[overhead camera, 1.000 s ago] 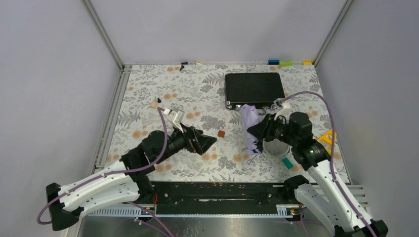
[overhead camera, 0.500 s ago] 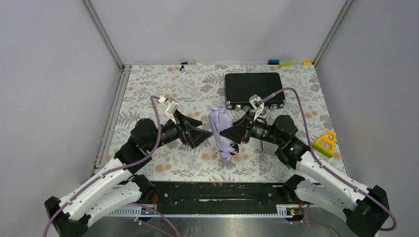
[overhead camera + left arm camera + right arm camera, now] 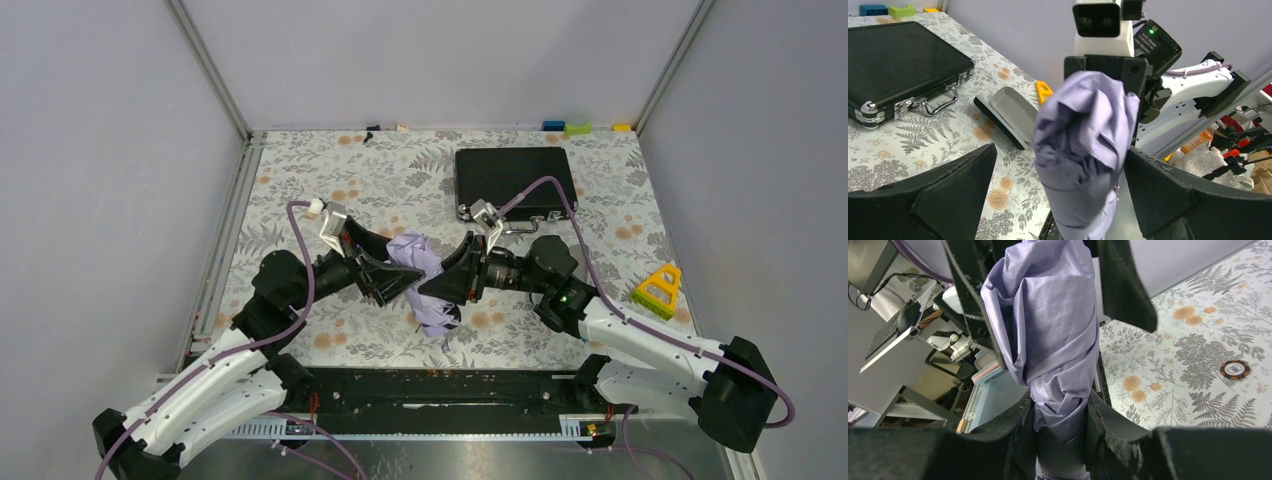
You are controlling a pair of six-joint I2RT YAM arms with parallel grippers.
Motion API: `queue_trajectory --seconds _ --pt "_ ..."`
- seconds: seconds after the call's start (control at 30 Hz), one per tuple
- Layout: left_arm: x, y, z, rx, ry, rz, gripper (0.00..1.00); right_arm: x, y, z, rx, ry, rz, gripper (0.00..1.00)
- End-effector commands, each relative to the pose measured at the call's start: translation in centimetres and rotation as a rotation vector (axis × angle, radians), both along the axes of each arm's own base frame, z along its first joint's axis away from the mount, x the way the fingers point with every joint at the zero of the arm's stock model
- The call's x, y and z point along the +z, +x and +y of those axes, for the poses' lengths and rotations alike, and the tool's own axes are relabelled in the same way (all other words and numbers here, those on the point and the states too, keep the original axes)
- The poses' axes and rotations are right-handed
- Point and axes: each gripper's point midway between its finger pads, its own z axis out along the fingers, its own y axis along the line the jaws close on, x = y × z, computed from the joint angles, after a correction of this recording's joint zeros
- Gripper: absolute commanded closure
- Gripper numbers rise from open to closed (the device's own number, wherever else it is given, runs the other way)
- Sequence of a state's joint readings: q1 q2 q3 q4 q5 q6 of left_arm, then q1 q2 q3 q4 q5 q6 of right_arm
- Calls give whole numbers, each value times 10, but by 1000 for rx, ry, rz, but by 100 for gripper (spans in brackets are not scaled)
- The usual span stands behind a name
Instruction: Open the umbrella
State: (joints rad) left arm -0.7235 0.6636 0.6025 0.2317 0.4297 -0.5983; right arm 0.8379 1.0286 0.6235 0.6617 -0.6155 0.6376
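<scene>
Status check, umbrella task. Umbrella (image 3: 427, 285) sat at mid-table between the two arms, apparently lifted off the floral cloth (image 3: 300, 190) and well apart from the black briefcase (image 3: 515, 180) at the far side. Canopy was fully furled: lavender fabric bunched and twisted into a tight bundle, with no ribs spread. A dark part, likely the handle or shaft, was visible at the bundle's lower end in the top view.

Right gripper (image 3: 1060, 437): jaws partly closed, pinching the bundle near one end, with fabric squeezed between both sides. Hold looked firm.

Left gripper (image 3: 1063, 190): jaws at full spread, holding nothing. Its fingers (image 3: 955, 187) flanked the free end of the bundle. There was a clear gap on one side. The other side was close, and contact could not be settled from the wrist view.

Progress, by my reading: pick-up and presentation to the second arm were done; the opening itself had not begun. Left to do: close the open jaws on the free end, then draw the two ends apart along the shaft until the ribs spread and the canopy locks out. I could not be sure which end carried the handle, as the fabric hid much of the umbrella.
</scene>
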Motion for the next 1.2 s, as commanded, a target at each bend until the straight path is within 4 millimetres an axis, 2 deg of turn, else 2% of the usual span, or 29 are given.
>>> queue_trajectory --seconds 0.0,0.17,0.27,0.47,0.63,0.7,0.73,0.77,0.8,0.87,0.9,1.0,1.17 --pt "25 -6 5 -17 -69 -40 1 58 -13 8 37 135 -168 100" --pt "23 -8 4 -34 -74 -24 1 57 -14 16 29 127 -186 100" --pt "21 -10 3 -47 -77 -17 9 60 -13 19 20 131 -191 100" --pt "23 -16 1 -82 -87 -29 40 62 -11 23 10 133 -197 100" --pt "25 -20 1 -100 -88 -47 80 54 -6 24 -13 105 -182 99" --pt "27 -19 4 -85 -89 -60 91 45 -1 23 -45 79 -174 84" --pt "27 -16 6 -64 -88 -62 97 40 2 21 -68 62 -169 74" --pt "28 -14 9 -39 -86 -69 100 33 6 19 -92 41 -165 59" --pt "27 -8 13 2 -82 -66 100 27 8 17 -111 22 -165 43" --pt "30 -2 24 70 -86 -84 100 15 12 11 -152 -20 -167 28" --pt "30 2 28 108 -86 -88 100 10 14 7 -171 -39 -170 23" --pt "27 16 44 230 -71 -81 100 -8 21 -7 -246 -100 -194 16" --pt "15 41 68 420 -13 -24 100 -36 30 -29 -348 -183 -218 14"
